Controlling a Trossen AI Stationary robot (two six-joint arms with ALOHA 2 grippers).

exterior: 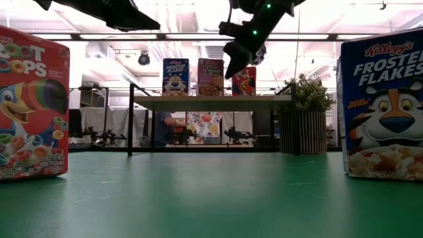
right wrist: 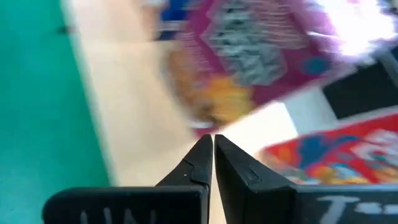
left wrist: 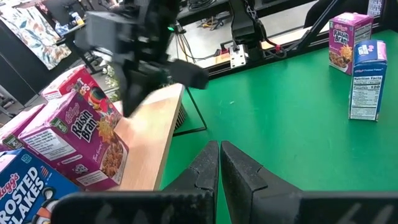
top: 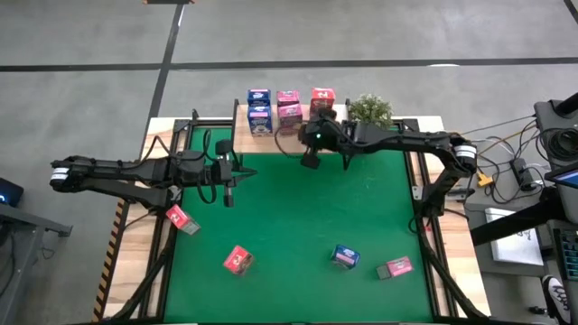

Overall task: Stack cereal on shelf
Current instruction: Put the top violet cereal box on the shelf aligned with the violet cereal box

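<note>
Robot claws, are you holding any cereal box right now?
No. The left gripper and the right gripper are both shut on nothing; the right one is by the shelf.

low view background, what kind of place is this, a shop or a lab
Most likely a robotics lab or workshop, not a shop. Two arms work over a green mat on a framed table, cables and equipment sit beside it on bare concrete floor, and the low view shows more arm rigs on benches behind the shelf.
</note>
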